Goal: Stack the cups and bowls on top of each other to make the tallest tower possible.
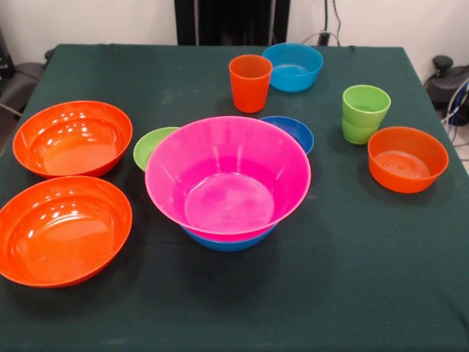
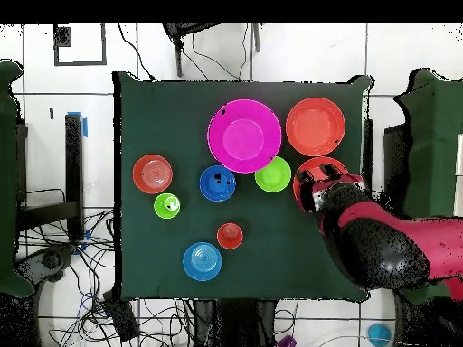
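Two large orange bowls [image 1: 64, 231] flank the worktop's edge; the pink bowl [image 1: 228, 178] nests in a blue one [image 1: 229, 241]. Hand [image 2: 312, 192] hovers above; its grip is open.

Light: bright, even, coming from above.
Glare: white highlights streaking inside the two large orange bowls [image 1: 72, 138] at 9 o'clock and the pink bowl [image 1: 228, 178].
Shadows: soft, pooling on the green tablecloth [image 1: 352, 257] toward 6 o'clock.
Focus: holding fairly sharp throughout.
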Available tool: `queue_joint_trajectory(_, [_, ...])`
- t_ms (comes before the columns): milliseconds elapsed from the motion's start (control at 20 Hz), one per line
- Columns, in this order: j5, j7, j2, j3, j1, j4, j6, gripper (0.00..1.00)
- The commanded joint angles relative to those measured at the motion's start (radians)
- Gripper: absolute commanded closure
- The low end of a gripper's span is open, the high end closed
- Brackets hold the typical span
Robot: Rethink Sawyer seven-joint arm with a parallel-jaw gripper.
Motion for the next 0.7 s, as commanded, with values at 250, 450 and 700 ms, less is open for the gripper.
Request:
queue_joint_trajectory(250, [-0.107,-0.044,0.05,-0.025,0.08,0.12,-0.05,0.0])
queue_joint_trajectory(450, [-0.123,-0.008,0.048,-0.048,0.099,0.132,-0.082,0.0])
queue_joint_trajectory(700, [-0.138,0.052,0.036,-0.083,0.129,0.139,-0.121,0.0])
